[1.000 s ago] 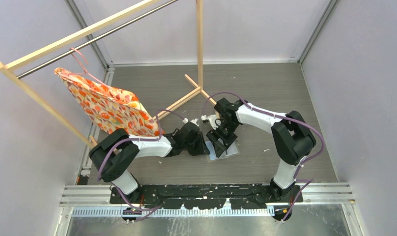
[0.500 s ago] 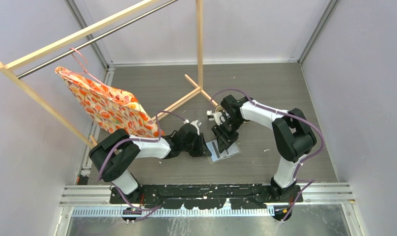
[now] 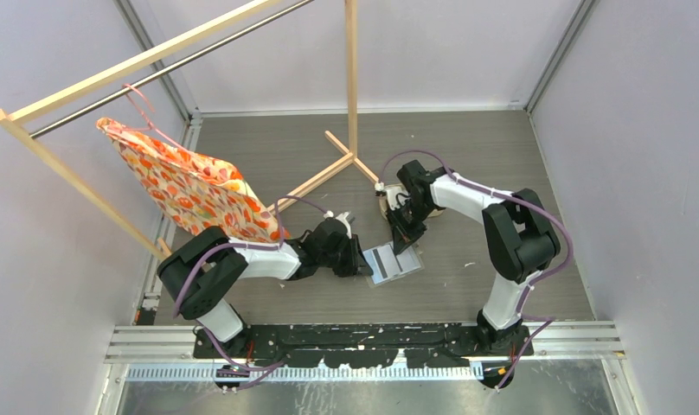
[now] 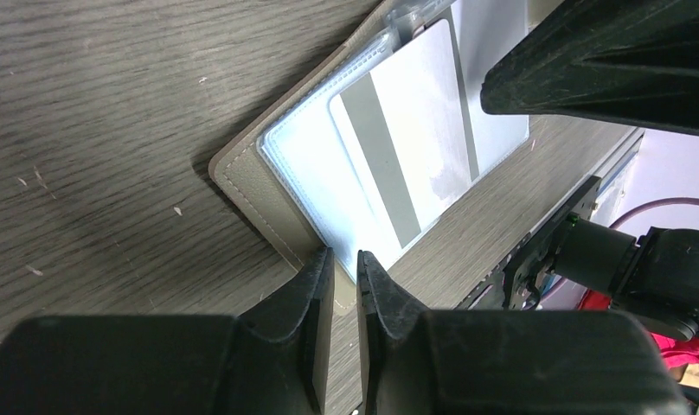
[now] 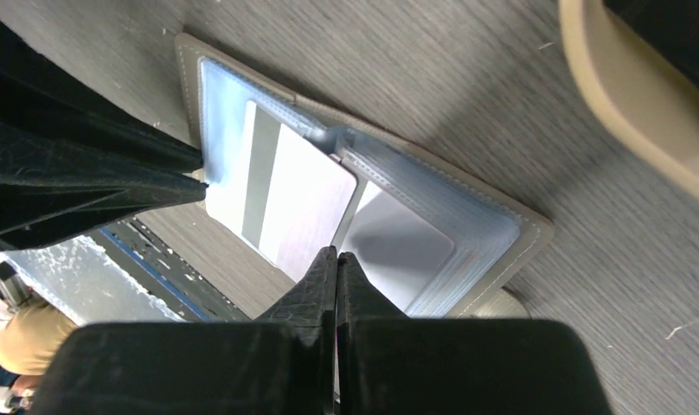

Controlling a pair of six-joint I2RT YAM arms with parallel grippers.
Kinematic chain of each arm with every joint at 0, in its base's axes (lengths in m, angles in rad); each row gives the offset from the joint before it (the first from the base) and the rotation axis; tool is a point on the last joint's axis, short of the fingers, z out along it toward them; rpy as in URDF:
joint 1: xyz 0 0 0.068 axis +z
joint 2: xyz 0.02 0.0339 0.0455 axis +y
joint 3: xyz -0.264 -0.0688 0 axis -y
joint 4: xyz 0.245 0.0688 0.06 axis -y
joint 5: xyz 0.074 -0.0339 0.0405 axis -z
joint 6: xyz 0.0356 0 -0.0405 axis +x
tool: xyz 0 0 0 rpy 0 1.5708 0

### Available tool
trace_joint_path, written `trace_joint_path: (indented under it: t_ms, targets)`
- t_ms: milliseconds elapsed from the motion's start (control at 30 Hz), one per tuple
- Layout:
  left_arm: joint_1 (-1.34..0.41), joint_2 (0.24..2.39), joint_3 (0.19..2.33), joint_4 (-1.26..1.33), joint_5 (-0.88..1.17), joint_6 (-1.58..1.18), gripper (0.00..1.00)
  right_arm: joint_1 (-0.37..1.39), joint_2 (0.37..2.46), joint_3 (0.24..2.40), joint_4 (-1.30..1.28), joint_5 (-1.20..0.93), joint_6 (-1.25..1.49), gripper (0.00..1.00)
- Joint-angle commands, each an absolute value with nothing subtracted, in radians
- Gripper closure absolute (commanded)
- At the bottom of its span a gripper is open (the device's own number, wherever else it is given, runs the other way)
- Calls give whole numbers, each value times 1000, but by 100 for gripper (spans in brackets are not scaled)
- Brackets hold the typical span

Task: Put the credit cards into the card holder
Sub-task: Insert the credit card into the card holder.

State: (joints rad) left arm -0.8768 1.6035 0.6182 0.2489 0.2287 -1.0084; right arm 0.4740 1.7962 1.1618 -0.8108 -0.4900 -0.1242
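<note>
Now the card holder (image 3: 396, 264) lies open toward the desk's near edge, with the left pincer (image 4: 344, 277) clamped on its border and a striped white card (image 5: 287, 197) in its sleeve. The right pincer (image 5: 336, 259), closed and empty, probably must next fetch another card from the tray (image 5: 625, 114).

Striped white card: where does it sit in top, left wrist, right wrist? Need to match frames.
Top external: striped card, centre, slightly below the middle.
Left wrist: upper centre, stripe running diagonally.
Right wrist: centre-left, just above the right fingers.
Shared landmark: the open card holder, its taupe border around the card.
</note>
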Motion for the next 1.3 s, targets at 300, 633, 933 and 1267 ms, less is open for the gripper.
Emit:
trace_joint_path:
  t_ms: [300, 633, 933, 1267]
  targets:
    - [-874, 1629, 643, 282, 253, -983, 83, 525, 1886, 1175, -770, -480, -71, 99]
    - [-874, 1607, 622, 321, 265, -978, 80, 532, 1886, 1219, -798, -533, -102, 99]
    - [-881, 1519, 590, 375, 292, -952, 74, 436, 1671, 1253, -1034, -689, -448, 94]
    - [-1011, 1386, 734, 35, 89, -788, 65, 369, 1452, 1200, -1058, -802, -572, 92]
